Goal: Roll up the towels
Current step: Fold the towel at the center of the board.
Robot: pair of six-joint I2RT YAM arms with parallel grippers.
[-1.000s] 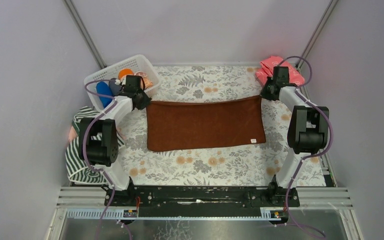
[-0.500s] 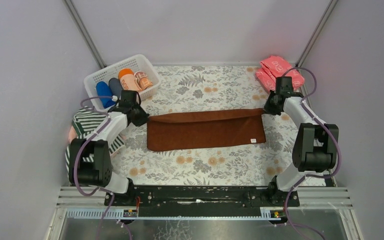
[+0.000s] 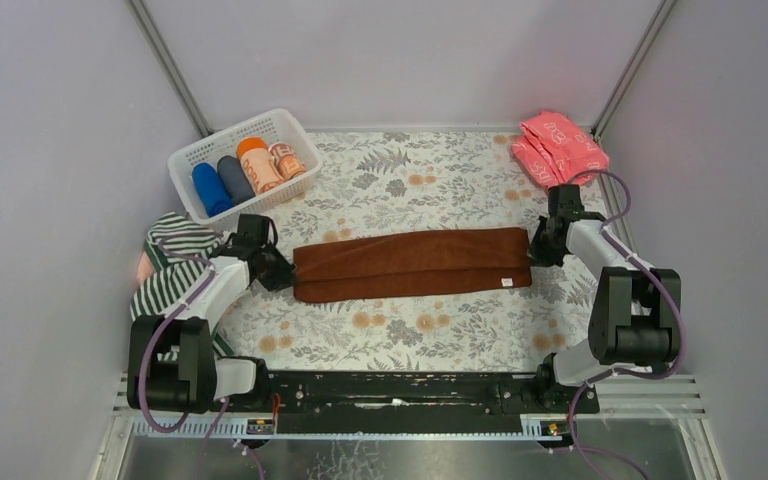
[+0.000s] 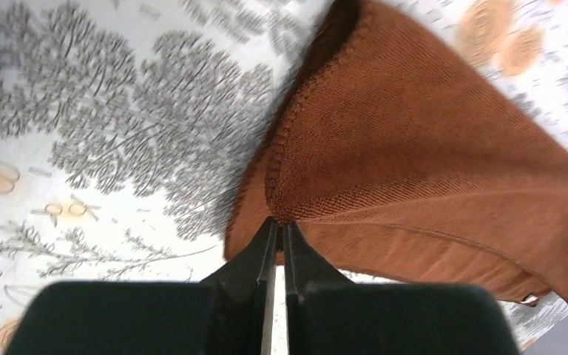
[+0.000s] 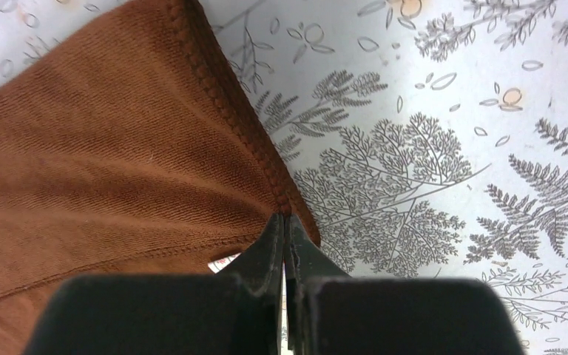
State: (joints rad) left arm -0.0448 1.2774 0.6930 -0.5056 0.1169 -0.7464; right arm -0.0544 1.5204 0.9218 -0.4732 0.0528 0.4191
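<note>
The rust-brown towel (image 3: pixel 412 264) lies in the middle of the flowered surface (image 3: pixel 410 335), folded over into a long, narrow band. Its long axis runs from left to right across the surface, and a small white tag shows near its right end.

The left claw (image 3: pixel 280 274) is at the band's left end. In the left wrist view its tips (image 4: pixel 277 225) are pressed together on the stitched edge of the brown cloth, which is lifted a little there and fans away from the tips. The right claw (image 3: pixel 535 250) is at the opposite end. Its tips (image 5: pixel 282 220) are likewise clamped on the hemmed corner of the towel, which spreads off to the left in that view.

Both arms reach low and forward from their bases and bend inward towards the towel's ends, the left arm (image 3: pixel 210 295) from the left side and the right arm (image 3: pixel 600 245) from the right.

A striped towel (image 3: pixel 165 290) lies bunched at the left edge beside the left arm. Pink towels (image 3: pixel 558 143) lie in the far right corner. A white basket (image 3: pixel 230 133) at the far left holds several rolled cloths.
</note>
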